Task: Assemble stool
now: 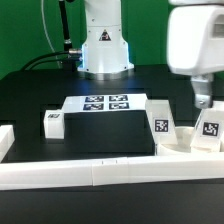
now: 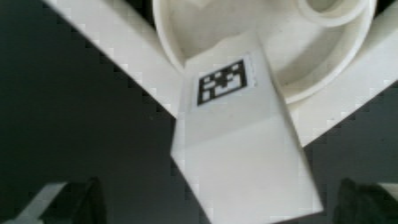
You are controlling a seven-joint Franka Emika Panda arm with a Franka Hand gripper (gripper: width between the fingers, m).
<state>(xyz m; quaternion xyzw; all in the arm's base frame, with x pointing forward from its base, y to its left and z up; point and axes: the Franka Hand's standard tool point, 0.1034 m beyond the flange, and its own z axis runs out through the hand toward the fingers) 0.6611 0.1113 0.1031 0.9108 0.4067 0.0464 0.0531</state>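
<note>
Three white leg blocks with tags are in view: one on the black table at the exterior view's left [image 1: 53, 122] and two standing in the round seat at its right [image 1: 161, 126] [image 1: 209, 130]. My gripper [image 1: 201, 102] hangs just above the rightmost block. In the wrist view this tagged leg block [image 2: 231, 120] lies between my two dark fingertips [image 2: 71, 203], which stand wide apart on either side and do not touch it. The gripper [image 2: 217, 208] is open and empty. The round white seat [image 2: 267, 40] lies under the block. I can make the seat out in the exterior view.
The marker board [image 1: 105, 103] lies in the middle, in front of the robot base [image 1: 105, 45]. Long white border rails run along the front [image 1: 100, 172] and the left [image 1: 6, 140]. A rail [image 2: 107, 45] passes right beside the leg block and seat.
</note>
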